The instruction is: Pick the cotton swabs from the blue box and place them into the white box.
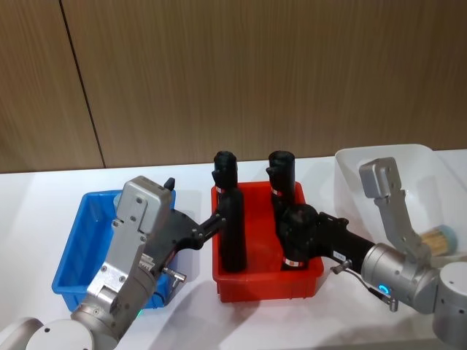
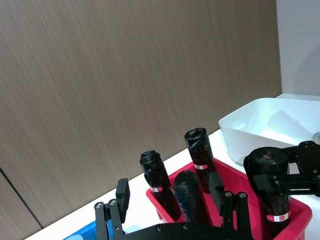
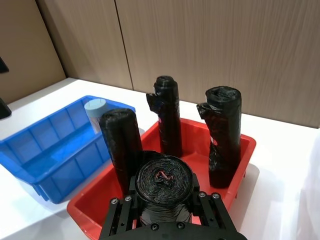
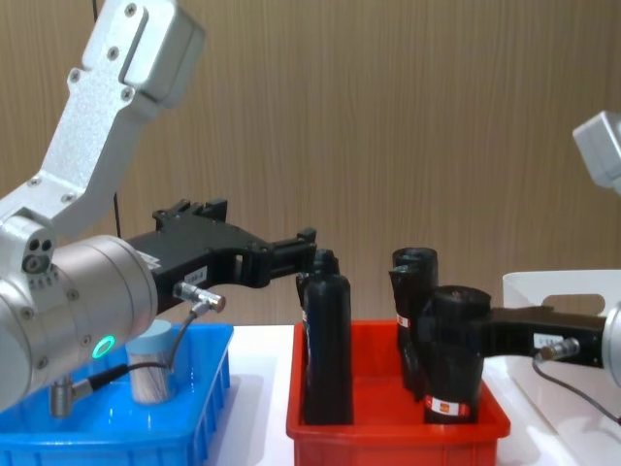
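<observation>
Right gripper (image 3: 162, 212) clamped on black roll (image 1: 295, 237) in red bin (image 1: 266, 281), near right corner. Left gripper (image 2: 172, 200) spread, empty, at red bin's left edge beside another roll. Chest view catches cotton swabs tub (image 4: 152, 367) upright in blue box (image 4: 116, 427); head view has arm covering it. White box (image 1: 387, 164) far right, tub (image 1: 440, 239) inside.

blue box (image 1: 79, 251): near side behind left arm | cotton swabs (image 4: 152, 370): tub partly behind cable | white box (image 1: 408, 171): cut by frame edge
</observation>
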